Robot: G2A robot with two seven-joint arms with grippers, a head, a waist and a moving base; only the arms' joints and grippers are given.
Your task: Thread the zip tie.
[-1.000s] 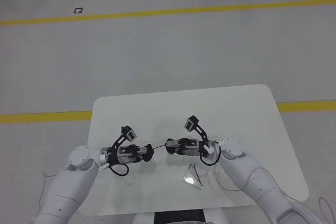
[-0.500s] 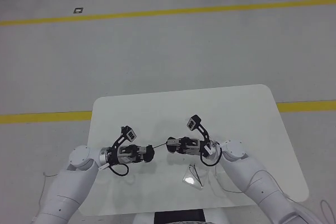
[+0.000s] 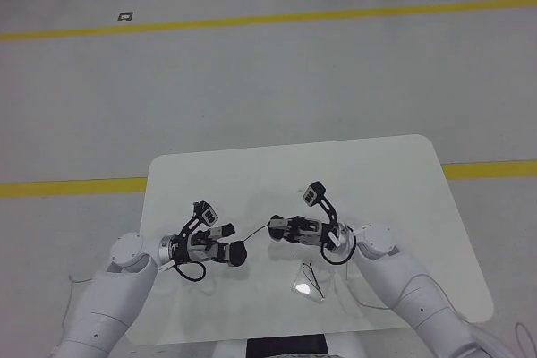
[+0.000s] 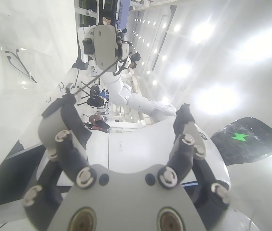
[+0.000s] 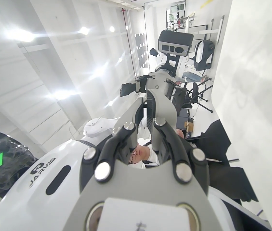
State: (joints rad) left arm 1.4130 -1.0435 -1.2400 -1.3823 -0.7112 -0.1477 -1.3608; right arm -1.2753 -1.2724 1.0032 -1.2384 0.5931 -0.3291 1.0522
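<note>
Hovering well inside the table [image 3: 385,179] edges, right pincer [image 3: 273,229] clenches the zip tie [image 4: 97,78]; left pincer [image 4: 126,102] gapes released.

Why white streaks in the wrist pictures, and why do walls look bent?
Left wrist view: ceiling lights flare into white streaks, and a wide lens bends straight lines; the zip tie shows dark. Right wrist view: same flare and bending. Top view: even light on the table.

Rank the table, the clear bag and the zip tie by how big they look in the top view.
1. table
2. clear bag
3. zip tie, far thinner, though roughly as long as the bag is wide
</note>
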